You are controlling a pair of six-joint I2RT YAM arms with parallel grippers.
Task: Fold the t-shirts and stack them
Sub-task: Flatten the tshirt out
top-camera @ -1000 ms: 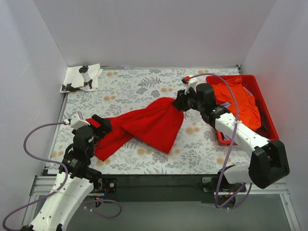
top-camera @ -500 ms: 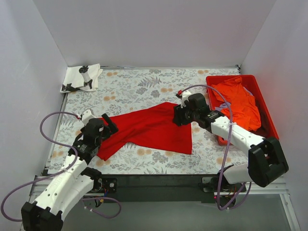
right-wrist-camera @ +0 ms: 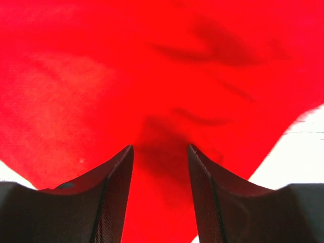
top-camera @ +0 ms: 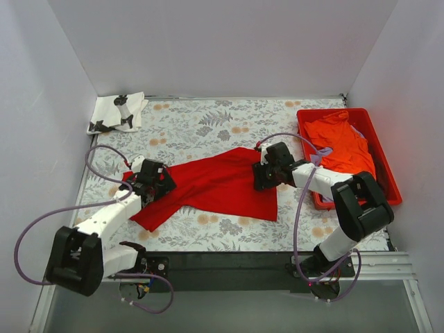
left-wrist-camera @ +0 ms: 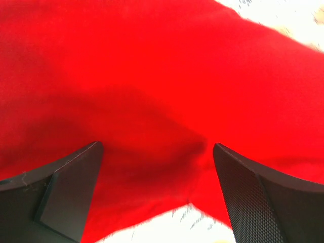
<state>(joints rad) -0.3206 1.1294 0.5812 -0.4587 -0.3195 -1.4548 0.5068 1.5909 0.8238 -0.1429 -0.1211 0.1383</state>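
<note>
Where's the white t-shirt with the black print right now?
In the top view, the white t-shirt lies in the far-left corner of the table, well apart from the red t-shirt lying mid-table.

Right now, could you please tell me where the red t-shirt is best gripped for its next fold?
Probably the red t-shirt by its near hem corners, left and right. It lies rumpled and those corners jut out free, so pinch each from above, coming in from the near edge.
</note>
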